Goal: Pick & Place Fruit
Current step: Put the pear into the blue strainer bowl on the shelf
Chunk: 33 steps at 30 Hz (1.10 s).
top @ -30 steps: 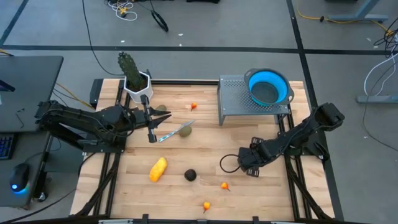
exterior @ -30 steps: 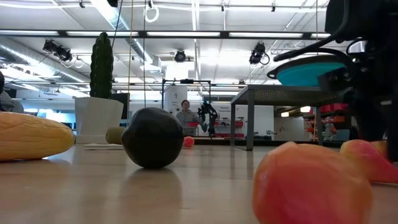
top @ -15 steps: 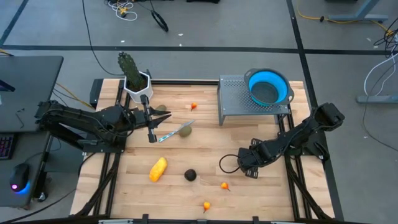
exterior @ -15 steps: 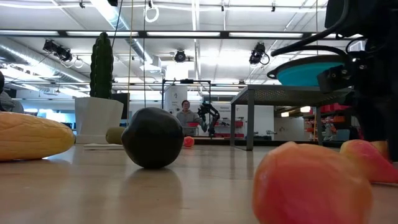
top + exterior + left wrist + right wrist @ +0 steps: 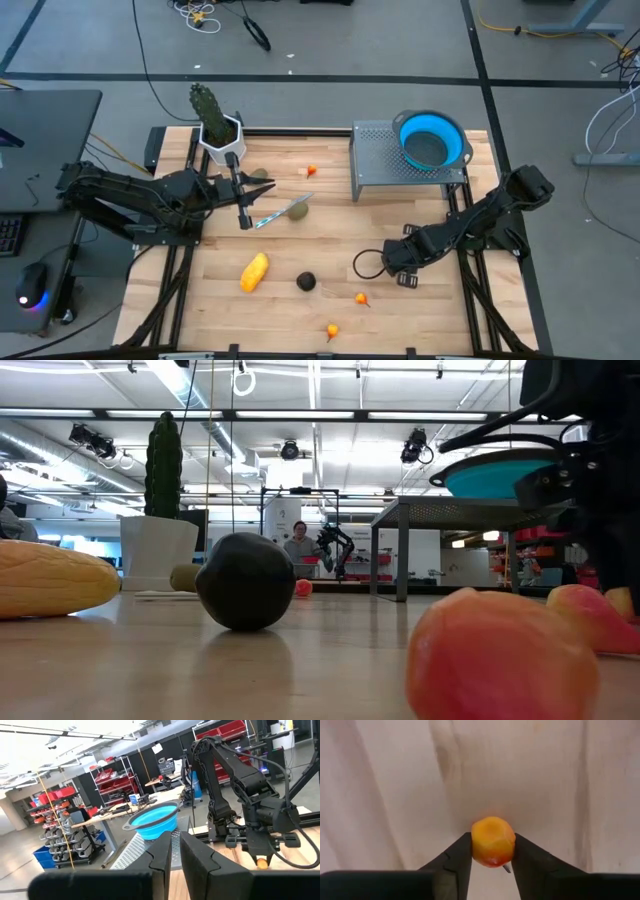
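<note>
The right gripper (image 5: pixel 492 854) is pinching a tiny orange fruit (image 5: pixel 492 841) — its two fingers (image 5: pixel 454 857) sit flat against opposite sides of the piece, right down on the worktop (image 5: pixel 330 235). In the high view this gripper (image 5: pixel 408 276) lies low at about 4 o'clock from the worktop's middle, so the fruit it has is hidden there under the arm.

Judging by its look, the piece is a light, hard, smooth toy. It should weigh next to nothing, but its rounded sides could squirt out of flat fingers if the pinch sits off centre. The hold here crosses its widest part, which seems the right place; a small stem pokes out on the near side and is best left alone.

The other fruit lies apart:
- a yellow piece (image 5: pixel 254 271) at 7 o'clock
- a dark ball (image 5: pixel 306 282) at 6 o'clock
- two orange bits (image 5: pixel 361 297) towards 5 o'clock
- another orange (image 5: pixel 312 170) at 12 o'clock
- two green ovals (image 5: pixel 298 211), one touching a knife (image 5: pixel 275 215) at 10 o'clock

The blue bowl (image 5: pixel 431 140) on a metal stand (image 5: pixel 375 165) at 2 o'clock is probably the goal.

The left gripper (image 5: pixel 243 220) hovers at 9 o'clock with its fingers slightly apart — empty, waiting near the cactus (image 5: pixel 210 116).
</note>
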Tool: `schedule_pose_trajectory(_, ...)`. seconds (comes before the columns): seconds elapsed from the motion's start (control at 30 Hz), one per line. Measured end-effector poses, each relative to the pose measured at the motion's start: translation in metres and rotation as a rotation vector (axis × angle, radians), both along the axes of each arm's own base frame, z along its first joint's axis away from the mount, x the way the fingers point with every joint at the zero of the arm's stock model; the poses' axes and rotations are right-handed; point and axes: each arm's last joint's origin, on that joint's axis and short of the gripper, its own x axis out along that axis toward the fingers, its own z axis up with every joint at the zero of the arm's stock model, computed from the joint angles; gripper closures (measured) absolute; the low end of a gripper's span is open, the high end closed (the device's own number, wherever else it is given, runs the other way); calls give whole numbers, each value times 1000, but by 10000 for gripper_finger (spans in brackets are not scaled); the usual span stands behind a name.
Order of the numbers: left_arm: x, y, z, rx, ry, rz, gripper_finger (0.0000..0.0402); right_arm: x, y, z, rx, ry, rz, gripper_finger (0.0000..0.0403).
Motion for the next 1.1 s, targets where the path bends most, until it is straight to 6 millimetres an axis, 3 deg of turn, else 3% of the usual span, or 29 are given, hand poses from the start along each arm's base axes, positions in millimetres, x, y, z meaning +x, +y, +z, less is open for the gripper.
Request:
schedule_pose_trajectory(0.13, 0, 1, 2, 32, -11, 29, 356, 5, -3, 6, -15, -4, 38, 284)
schedule_pose_trajectory(0.27, -2, 2, 7, 65, -48, 61, 356, 15, -7, 25, -26, -10, 5, 286)
schedule_pose_trajectory(0.47, -4, 2, 13, 103, -98, 79, 356, 28, -15, 74, -93, 39, 0, 286)
schedule_pose_trajectory(0.7, -4, 2, 14, 128, -101, 81, 356, 42, -28, 145, -313, -71, 33, 287)
schedule_pose_trajectory(0.9, -4, 2, 14, 124, -100, 77, 356, 39, -59, 202, -459, -99, -20, 281)
schedule_pose_trajectory(1.1, -4, 2, 14, 85, -112, 62, 356, 23, -106, 230, -531, -184, -177, 272)
